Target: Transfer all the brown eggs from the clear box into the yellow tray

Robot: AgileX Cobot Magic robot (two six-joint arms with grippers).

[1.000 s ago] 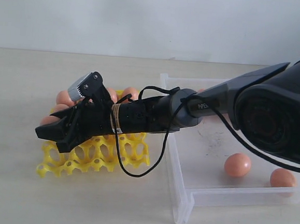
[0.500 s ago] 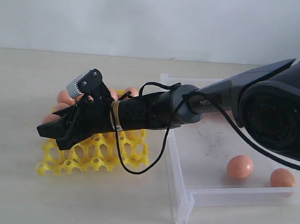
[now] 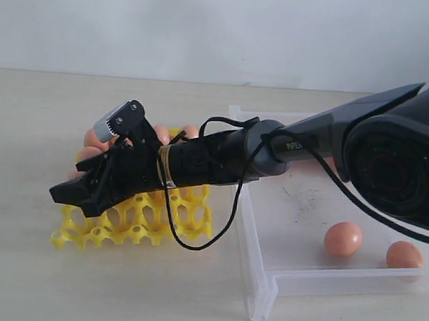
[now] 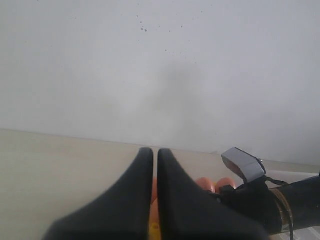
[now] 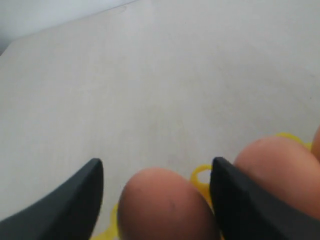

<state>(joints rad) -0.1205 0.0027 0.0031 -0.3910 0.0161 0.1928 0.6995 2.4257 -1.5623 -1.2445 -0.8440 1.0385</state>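
Observation:
My right gripper (image 3: 70, 197) reaches across from the right, low over the left edge of the yellow tray (image 3: 139, 218). It is open, its fingers either side of a brown egg (image 5: 165, 207) resting at the tray's rim; there is a gap on one side. Another egg (image 5: 277, 167) lies just beyond one finger. Several eggs (image 3: 94, 137) sit along the tray's far side, partly hidden by the arm. More than two eggs (image 3: 341, 238) (image 3: 404, 254) lie in the clear box (image 3: 260, 283), some mostly hidden behind the arm. My left gripper (image 4: 155, 151) is shut and empty, pointing toward the tray's eggs (image 4: 207, 182); the exterior view does not show it.
The right arm and its looping black cable (image 3: 193, 241) hang over the tray and the box's left wall. The right arm's grey wrist camera (image 4: 242, 164) shows close by in the left wrist view. A pale wall stands behind the table.
The right gripper has opened wider over the tray's left edge. The eggs in the box stay about where they were.

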